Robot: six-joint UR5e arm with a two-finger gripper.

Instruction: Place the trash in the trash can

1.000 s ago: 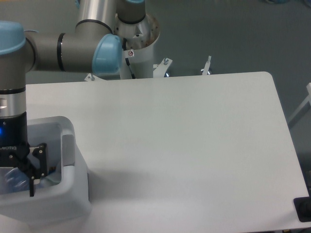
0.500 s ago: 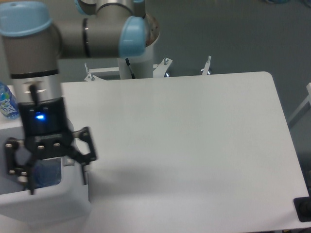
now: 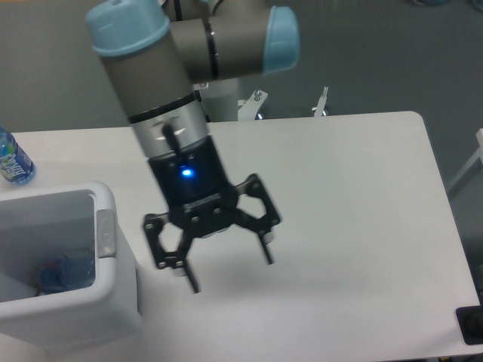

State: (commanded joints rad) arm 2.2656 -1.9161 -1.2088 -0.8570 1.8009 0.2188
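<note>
Nearest you, the large white rectangular plastic trash can [image 3: 113, 290] with its rounded corners and pale grey side tab sits at the left front of the white table [image 3: 355, 211]. Look inside it and you see something clear with a bluish tint [image 3: 64, 273] lying at the bottom, which reads as the crushed water bottle, though it is too blurred to be sure; you cannot pick out the crumpled white wrapper in there. Just right of the can, the black two-finger gripper [image 3: 229, 273] hangs above the bare table with its jaws spread wide apart and nothing between them. No loose trash shows on the table, so you can judge the task done or very nearly done. Farther back, at the left edge, a blue-labelled bottle [image 3: 13, 158] stands upright, and it is not part of the trash.
</note>
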